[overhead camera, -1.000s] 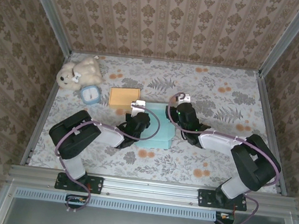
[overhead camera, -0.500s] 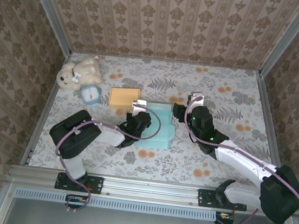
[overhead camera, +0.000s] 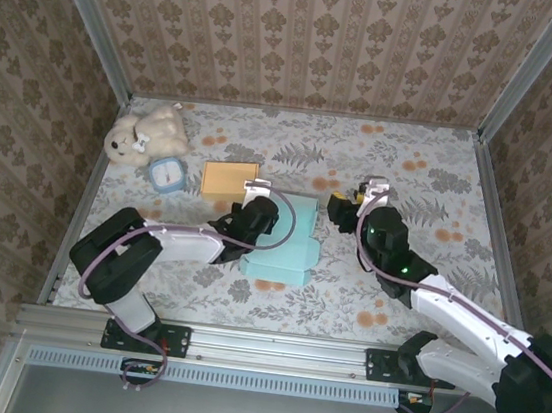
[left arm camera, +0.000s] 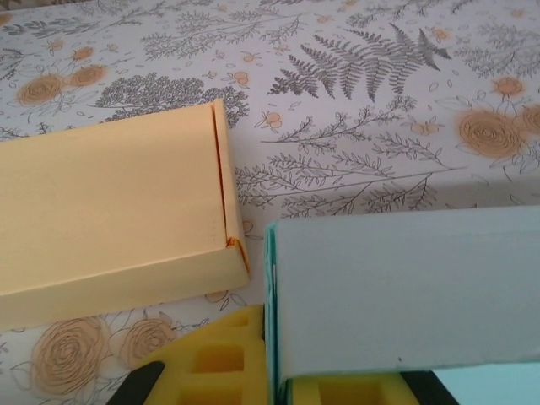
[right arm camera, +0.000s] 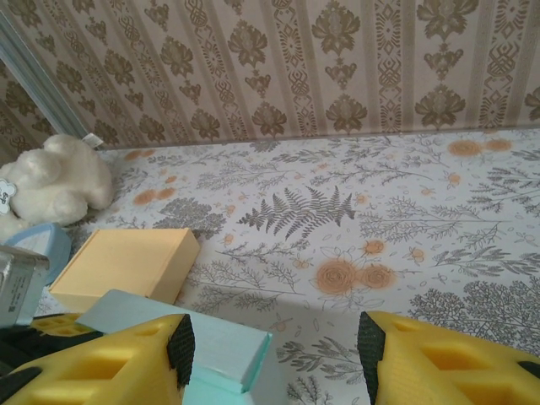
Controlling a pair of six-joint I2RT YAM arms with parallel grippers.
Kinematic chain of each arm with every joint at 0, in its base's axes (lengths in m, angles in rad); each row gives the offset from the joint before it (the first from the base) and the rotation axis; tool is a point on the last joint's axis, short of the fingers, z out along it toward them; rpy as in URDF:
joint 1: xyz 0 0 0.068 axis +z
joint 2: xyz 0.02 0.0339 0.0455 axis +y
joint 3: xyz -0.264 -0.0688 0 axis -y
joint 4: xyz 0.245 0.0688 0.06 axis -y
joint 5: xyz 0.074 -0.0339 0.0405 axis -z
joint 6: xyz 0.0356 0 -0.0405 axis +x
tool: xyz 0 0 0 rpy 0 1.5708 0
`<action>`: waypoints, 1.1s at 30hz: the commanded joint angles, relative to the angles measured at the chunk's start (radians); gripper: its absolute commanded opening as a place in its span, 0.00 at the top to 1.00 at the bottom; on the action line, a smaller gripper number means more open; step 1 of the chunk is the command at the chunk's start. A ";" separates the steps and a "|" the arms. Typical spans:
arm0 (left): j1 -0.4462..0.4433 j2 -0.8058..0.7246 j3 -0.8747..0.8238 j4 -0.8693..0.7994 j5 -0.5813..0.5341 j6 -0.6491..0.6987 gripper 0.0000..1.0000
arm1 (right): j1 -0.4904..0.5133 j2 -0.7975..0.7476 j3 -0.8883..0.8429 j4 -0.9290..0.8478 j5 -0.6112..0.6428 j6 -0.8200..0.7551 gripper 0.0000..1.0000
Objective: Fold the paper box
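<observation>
The light blue paper box (overhead camera: pixel 292 244) lies in the middle of the table. My left gripper (overhead camera: pixel 260 208) is at its left far corner, shut on a thin upright wall of the box. In the left wrist view that wall's edge (left arm camera: pixel 272 337) runs between my yellow fingers (left arm camera: pixel 211 363), and a pale blue panel (left arm camera: pixel 405 287) covers the right finger. My right gripper (overhead camera: pixel 349 204) hovers open just right of the box, apart from it. In the right wrist view the box's corner (right arm camera: pixel 215 342) lies by the left pad, and bare table shows between the jaws of the right gripper (right arm camera: pixel 274 344).
A flat yellow box (overhead camera: pixel 230 178) lies just left of the blue one, close to my left gripper. A blue clock (overhead camera: pixel 167 175) and a white teddy (overhead camera: pixel 147 133) sit at the far left. Patterned walls enclose the table; the right half has free room.
My right gripper has drawn back from the box's right side toward the right, still open. The left arm has moved a little and the box has shifted slightly toward the near edge.
</observation>
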 commanded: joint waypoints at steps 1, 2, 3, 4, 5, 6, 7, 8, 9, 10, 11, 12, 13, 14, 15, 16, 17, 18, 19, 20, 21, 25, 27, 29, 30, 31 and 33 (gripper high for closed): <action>0.012 -0.051 0.060 -0.193 0.036 -0.017 1.00 | -0.005 -0.057 -0.033 -0.026 -0.014 -0.017 0.43; 0.013 -0.056 0.074 -0.228 0.033 -0.016 1.00 | -0.005 -0.071 -0.038 -0.031 -0.016 -0.019 0.43; 0.014 -0.060 0.091 -0.264 0.030 -0.016 1.00 | -0.005 -0.089 -0.044 -0.037 -0.018 -0.019 0.43; 0.016 -0.063 0.105 -0.295 0.033 -0.014 1.00 | -0.005 -0.107 -0.052 -0.040 -0.022 -0.020 0.43; 0.020 -0.065 0.118 -0.325 0.039 -0.014 1.00 | -0.005 -0.125 -0.060 -0.041 -0.026 -0.020 0.43; 0.021 -0.063 0.133 -0.351 0.046 -0.014 1.00 | -0.005 -0.141 -0.068 -0.041 -0.029 -0.022 0.43; 0.023 -0.063 0.149 -0.386 0.059 -0.016 1.00 | -0.005 -0.157 -0.074 -0.046 -0.029 -0.022 0.43; 0.022 -0.063 0.167 -0.415 0.071 -0.012 1.00 | -0.005 -0.176 -0.080 -0.052 -0.027 -0.022 0.43; 0.022 -0.062 0.180 -0.436 0.083 -0.009 1.00 | -0.005 -0.192 -0.081 -0.061 -0.028 -0.022 0.43; 0.023 -0.063 0.196 -0.459 0.094 -0.004 1.00 | -0.005 -0.209 -0.083 -0.071 -0.029 -0.022 0.43; 0.023 -0.063 0.207 -0.481 0.104 -0.001 1.00 | -0.005 -0.228 -0.087 -0.080 -0.029 -0.025 0.43; 0.022 -0.066 0.213 -0.494 0.111 0.006 1.00 | -0.005 -0.243 -0.091 -0.085 -0.027 -0.027 0.43; 0.022 -0.069 0.225 -0.510 0.117 0.014 1.00 | -0.005 -0.258 -0.096 -0.092 -0.025 -0.027 0.43; 0.023 -0.069 0.237 -0.529 0.117 0.023 1.00 | -0.005 -0.272 -0.103 -0.095 -0.019 -0.029 0.43; 0.023 -0.067 0.250 -0.548 0.119 0.033 1.00 | -0.005 -0.282 -0.106 -0.097 -0.015 -0.030 0.43; 0.025 -0.065 0.265 -0.570 0.124 0.049 1.00 | -0.005 -0.292 -0.109 -0.100 -0.014 -0.031 0.43; 0.025 -0.060 0.286 -0.596 0.130 0.066 1.00 | -0.005 -0.298 -0.111 -0.103 -0.013 -0.033 0.43; 0.026 -0.053 0.307 -0.623 0.138 0.084 1.00 | -0.005 -0.303 -0.111 -0.108 -0.015 -0.035 0.43; 0.026 -0.042 0.330 -0.652 0.154 0.108 1.00 | -0.005 -0.305 -0.109 -0.111 -0.017 -0.036 0.43; 0.028 -0.029 0.356 -0.685 0.162 0.128 1.00 | -0.005 -0.308 -0.109 -0.113 -0.022 -0.037 0.43; 0.030 -0.015 0.380 -0.713 0.166 0.138 1.00 | -0.005 -0.308 -0.109 -0.114 -0.025 -0.039 0.43; 0.020 0.032 0.475 -0.789 0.179 0.251 1.00 | -0.005 -0.315 -0.108 -0.123 -0.044 -0.041 0.42; 0.000 0.046 0.504 -0.784 0.150 0.343 1.00 | -0.005 -0.327 -0.114 -0.126 -0.046 -0.041 0.43; -0.027 0.056 0.536 -0.770 0.138 0.454 1.00 | -0.005 -0.352 -0.125 -0.126 -0.042 -0.043 0.43; -0.041 0.059 0.545 -0.762 0.149 0.513 1.00 | -0.005 -0.367 -0.131 -0.128 -0.038 -0.043 0.43; -0.055 0.061 0.554 -0.751 0.160 0.583 1.00 | -0.005 -0.389 -0.139 -0.130 -0.034 -0.040 0.43; -0.083 0.073 0.583 -0.763 0.180 0.703 1.00 | -0.005 -0.435 -0.153 -0.131 -0.027 -0.040 0.43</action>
